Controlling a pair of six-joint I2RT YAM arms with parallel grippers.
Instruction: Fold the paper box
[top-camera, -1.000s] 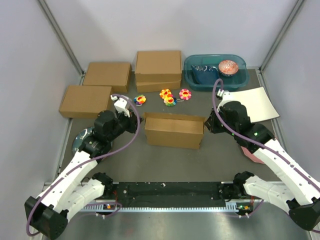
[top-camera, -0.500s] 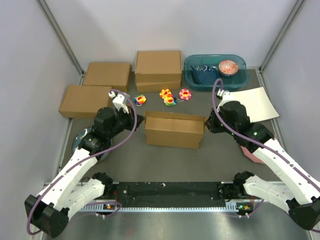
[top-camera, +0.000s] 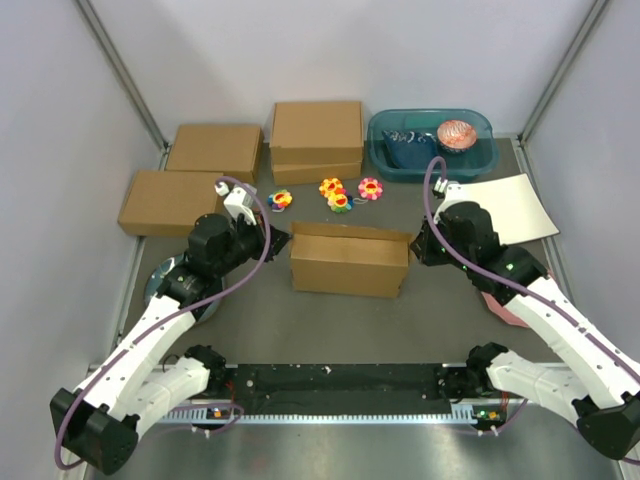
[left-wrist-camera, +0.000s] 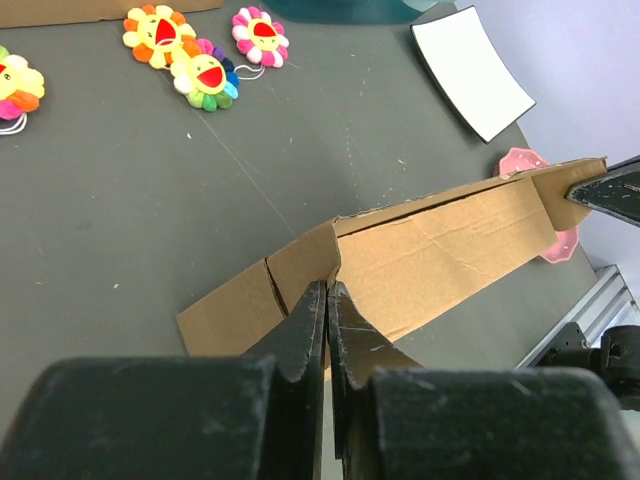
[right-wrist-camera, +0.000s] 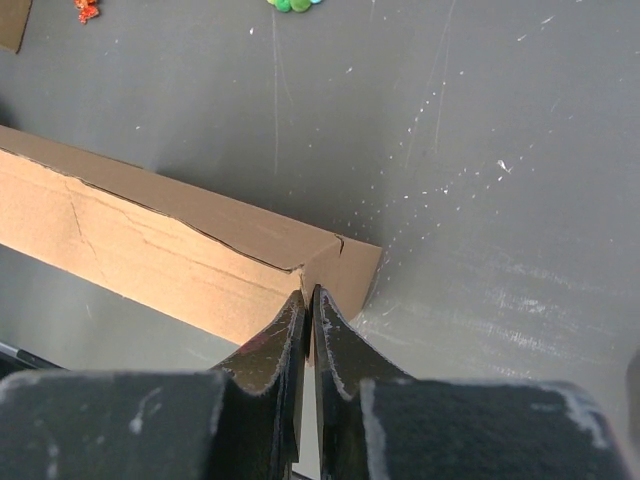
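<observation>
Above the middle of the dark grey table (top-camera: 330, 325) hangs the plain brown cardboard paper box (top-camera: 349, 262), likely light, thin and easily creased, so best taken by its end flaps, where the left tool (left-wrist-camera: 327, 300) and right tool (right-wrist-camera: 305, 300) each pinch shut on one

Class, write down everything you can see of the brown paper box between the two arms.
The paper box is plain brown cardboard, creased, only partly folded. It is held above the dark table as a long, low shape, a wide panel facing the arms. A short flap bends off at each end; the left gripper is shut on one end corner, the right gripper on the other. Nothing else touches it.
</observation>
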